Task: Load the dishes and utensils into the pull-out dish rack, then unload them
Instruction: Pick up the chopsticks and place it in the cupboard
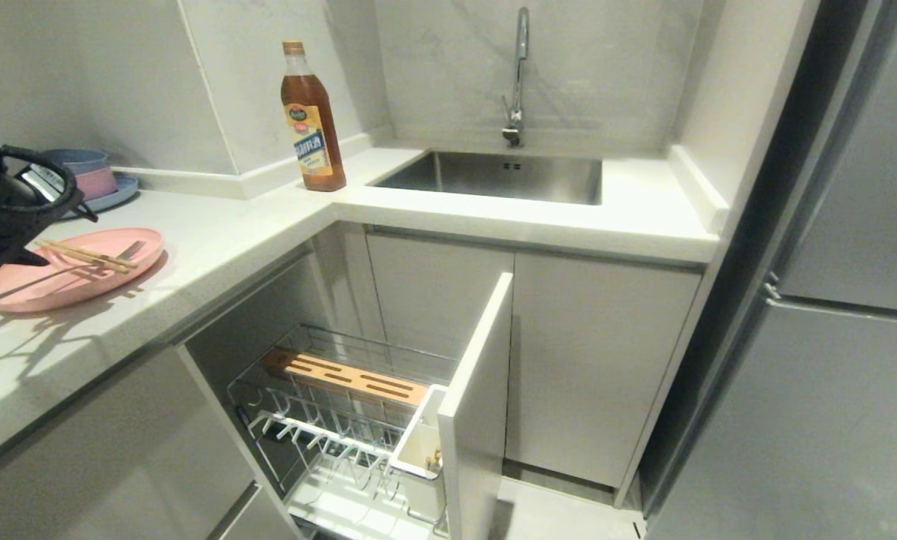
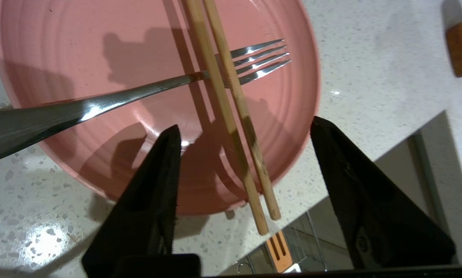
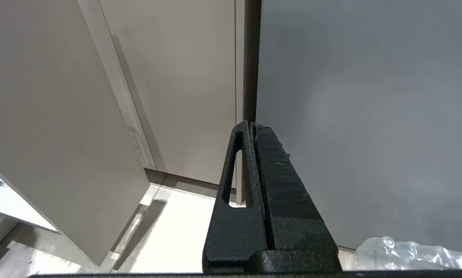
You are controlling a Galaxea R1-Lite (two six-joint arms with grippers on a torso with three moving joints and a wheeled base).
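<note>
Hovering over the pink plate [image 2: 99, 77] at the table's [image 1: 216, 247] left end, the left gripper [image 2: 244, 133] has its jaws spread wide, holding nothing, the chopsticks [image 2: 231, 112] lying between them, crossed over the fork [image 2: 146, 90] on the plate. Further right and below, the pull-out dish rack [image 1: 358, 420] stands open, its wire prongs bare, wooden strip [image 1: 343, 375] at the back, white caddy [image 1: 422, 446] by the front panel. Right gripper [image 3: 252, 125] hangs by the cabinet doors, jaws clenched, empty.
</note>
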